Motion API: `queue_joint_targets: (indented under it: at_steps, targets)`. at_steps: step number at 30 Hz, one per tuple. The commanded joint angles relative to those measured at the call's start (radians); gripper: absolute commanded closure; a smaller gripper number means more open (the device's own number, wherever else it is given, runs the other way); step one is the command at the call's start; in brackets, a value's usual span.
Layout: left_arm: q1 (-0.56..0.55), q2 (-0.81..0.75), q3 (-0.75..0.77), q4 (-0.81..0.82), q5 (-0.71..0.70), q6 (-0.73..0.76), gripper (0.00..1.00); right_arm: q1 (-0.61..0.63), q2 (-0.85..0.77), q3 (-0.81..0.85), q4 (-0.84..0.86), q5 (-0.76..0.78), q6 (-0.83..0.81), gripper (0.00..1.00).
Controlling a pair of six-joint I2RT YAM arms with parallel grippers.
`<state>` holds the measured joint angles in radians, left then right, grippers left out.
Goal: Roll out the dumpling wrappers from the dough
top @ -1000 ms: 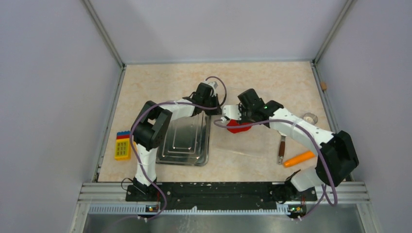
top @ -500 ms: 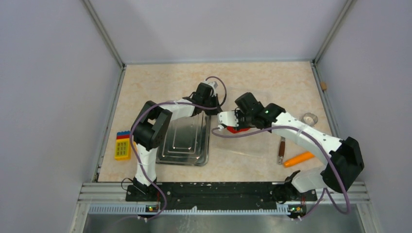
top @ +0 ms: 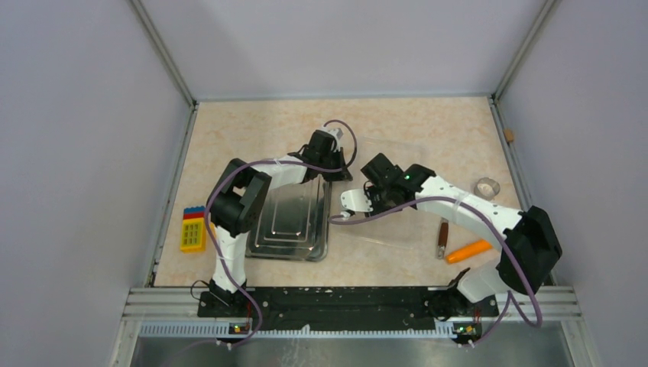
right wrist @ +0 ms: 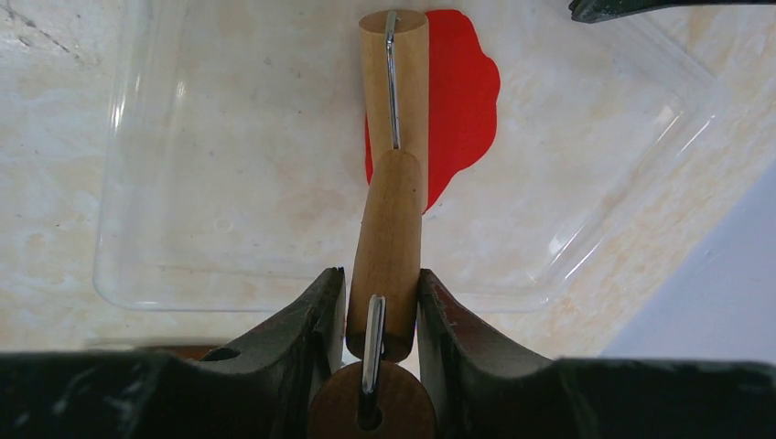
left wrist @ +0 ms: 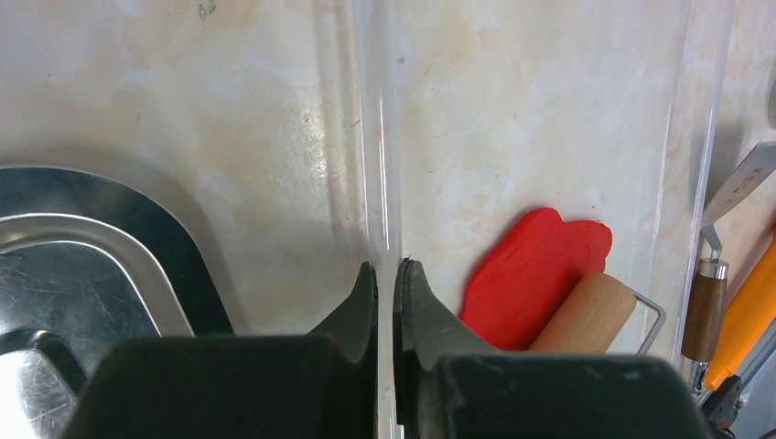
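Left gripper (left wrist: 385, 274) pinching closed on left edge of clear plastic mat (right wrist: 229, 183), just beside metal tray (top: 294, 218). Right gripper (right wrist: 384, 297) clamping wooden handle of rolling pin (right wrist: 377, 82). Pin barrel lying across dough (right wrist: 462, 91). Dough showing as flat, irregular red sheet, sitting on mat near pinched left edge. Carrot (top: 470, 250) lying off mat, near right edge of table (top: 252, 130).

lab test cell: plain panels (top: 84, 153), aluminium rail (top: 153, 297).
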<state>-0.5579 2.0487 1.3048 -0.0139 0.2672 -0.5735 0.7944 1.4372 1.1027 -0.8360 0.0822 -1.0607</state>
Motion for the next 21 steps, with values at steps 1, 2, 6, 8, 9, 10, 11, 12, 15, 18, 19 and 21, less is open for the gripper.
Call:
queue_joint_targets:
  at_steps: [1,2,6,8,9,10,11,12,15,18,19,21]
  targets:
    - [0.003,0.054,-0.009,-0.052,-0.072,0.042,1.0,0.011,0.088,-0.007,-0.305,-0.218,0.083,1.0]
    - [0.004,0.054,-0.011,-0.051,-0.073,0.041,1.0,0.011,0.096,-0.001,-0.319,-0.229,0.091,1.0]
    - [0.004,0.057,-0.017,-0.05,-0.075,0.041,1.0,0.011,0.12,0.009,-0.358,-0.256,0.12,1.0]
    - [0.005,0.058,-0.018,-0.05,-0.079,0.041,1.0,0.011,0.126,0.011,-0.373,-0.268,0.13,1.0]
    - [0.005,0.059,-0.019,-0.05,-0.079,0.043,1.0,0.012,0.131,0.013,-0.381,-0.272,0.134,1.0]
    - [0.004,0.06,-0.018,-0.05,-0.081,0.043,1.0,0.011,0.134,0.015,-0.388,-0.277,0.141,1.0]
    - [0.004,0.06,-0.018,-0.05,-0.08,0.043,1.0,0.011,0.135,0.015,-0.393,-0.279,0.146,1.0]
    - [0.005,0.062,-0.018,-0.05,-0.081,0.043,1.0,0.011,0.135,0.017,-0.395,-0.282,0.149,1.0]
    - [0.004,0.062,-0.018,-0.05,-0.082,0.043,1.0,0.011,0.134,0.023,-0.406,-0.276,0.158,1.0]
    - [0.004,0.057,-0.02,-0.051,-0.08,0.048,1.0,0.004,0.111,0.067,-0.413,-0.215,0.163,1.0]
    - [0.004,0.056,-0.022,-0.05,-0.079,0.051,1.0,-0.011,0.097,0.098,-0.407,-0.199,0.169,1.0]
    - [0.004,0.052,-0.025,-0.049,-0.077,0.053,1.0,-0.066,0.087,0.191,-0.398,-0.194,0.201,1.0]
